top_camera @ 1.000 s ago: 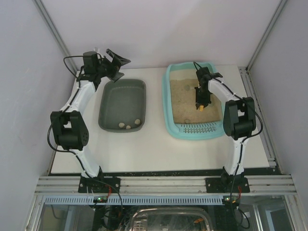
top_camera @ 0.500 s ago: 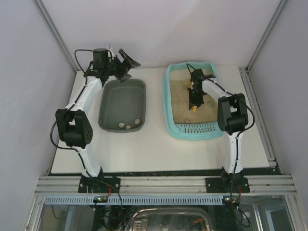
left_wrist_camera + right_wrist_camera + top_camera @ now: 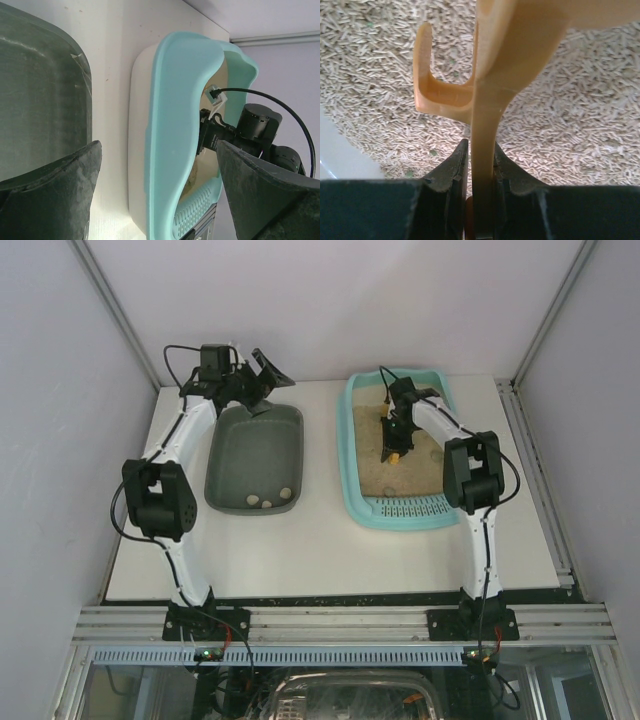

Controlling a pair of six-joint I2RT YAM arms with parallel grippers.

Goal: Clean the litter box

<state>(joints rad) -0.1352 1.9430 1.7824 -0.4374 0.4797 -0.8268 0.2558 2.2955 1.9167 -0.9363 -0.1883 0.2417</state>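
The light-teal litter box (image 3: 351, 475) sits right of centre, beige litter (image 3: 415, 472) inside and a perforated strip (image 3: 415, 508) at its near end. My right gripper (image 3: 392, 443) hangs over the litter near the box's left wall, shut on the handle of an orange scoop (image 3: 394, 455). The right wrist view shows the jaws (image 3: 482, 155) clamped on the thin orange handle, the scoop (image 3: 515, 45) just above pellet litter (image 3: 580, 125). My left gripper (image 3: 263, 373) is open and empty above the far end of the grey tub. Its wrist view shows the litter box (image 3: 180, 115) side-on between wide-spread fingers (image 3: 55, 195).
A dark grey-green tub (image 3: 255, 455) stands left of the litter box, with three pale lumps (image 3: 268, 501) at its near end. The tub's rim (image 3: 75, 70) shows in the left wrist view. White walls close in the table on three sides.
My right gripper has carried the scoop leftward and farther back across the litter. The left arm has swung a little to the right over the tub's far end, still open.
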